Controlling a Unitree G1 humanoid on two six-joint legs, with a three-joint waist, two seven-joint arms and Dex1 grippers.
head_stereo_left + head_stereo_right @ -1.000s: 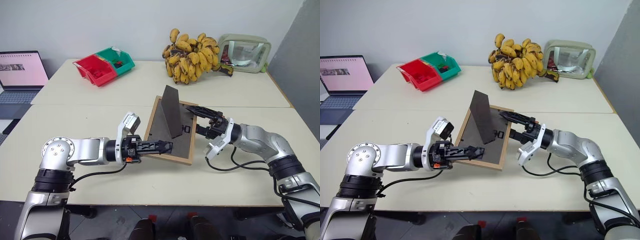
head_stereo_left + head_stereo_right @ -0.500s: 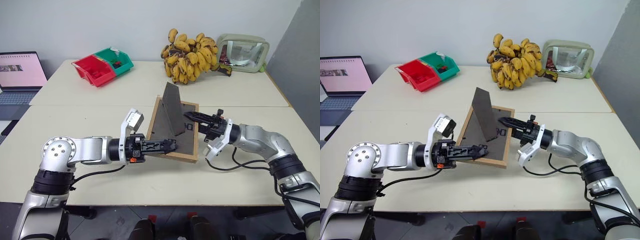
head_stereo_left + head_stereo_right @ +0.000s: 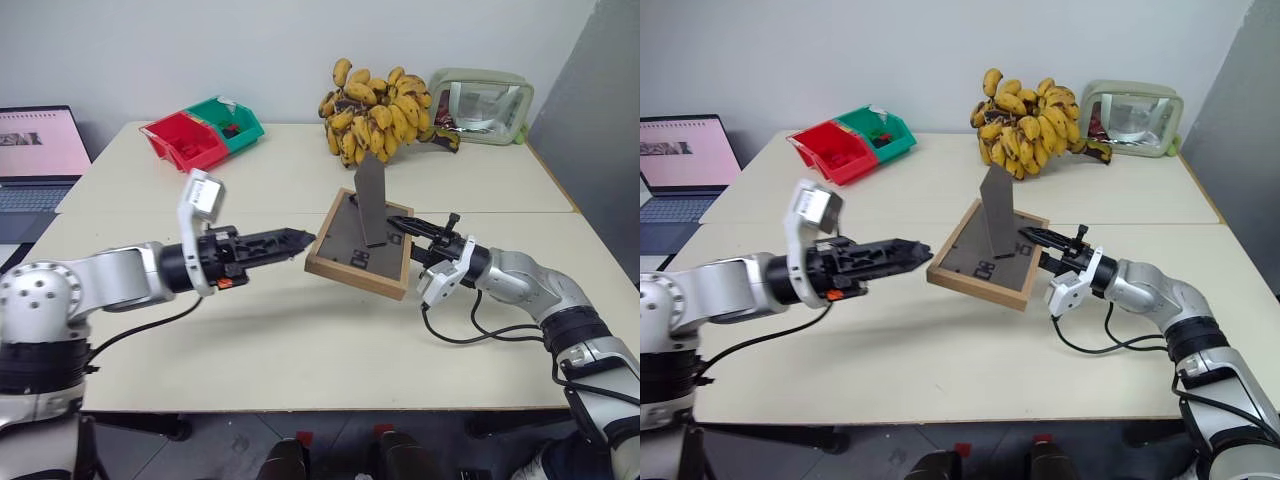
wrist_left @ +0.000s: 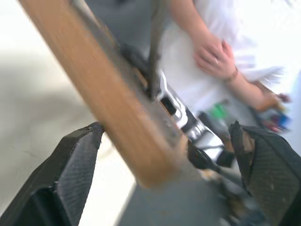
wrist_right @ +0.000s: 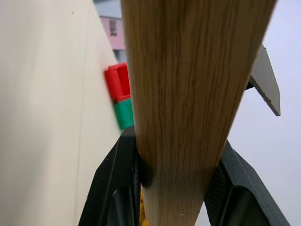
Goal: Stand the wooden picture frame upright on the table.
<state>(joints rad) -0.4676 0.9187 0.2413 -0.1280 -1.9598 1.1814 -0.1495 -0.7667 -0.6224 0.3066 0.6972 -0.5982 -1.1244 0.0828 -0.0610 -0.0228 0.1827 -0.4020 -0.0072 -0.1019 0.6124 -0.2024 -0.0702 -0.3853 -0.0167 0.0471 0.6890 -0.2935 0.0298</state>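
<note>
The left gripper (image 3: 300, 240) hangs open beside the wooden picture frame (image 3: 360, 245), which is tilted above the table (image 3: 250, 330), pinched only by the right gripper (image 3: 415, 228); it could swing or slip, its stand untested.

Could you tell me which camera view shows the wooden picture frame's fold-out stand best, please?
The right eye view: the fold-out stand rises in full from the wooden picture frame. The left eye view shows it too; the wrist views show mainly the frame's edge.
</note>
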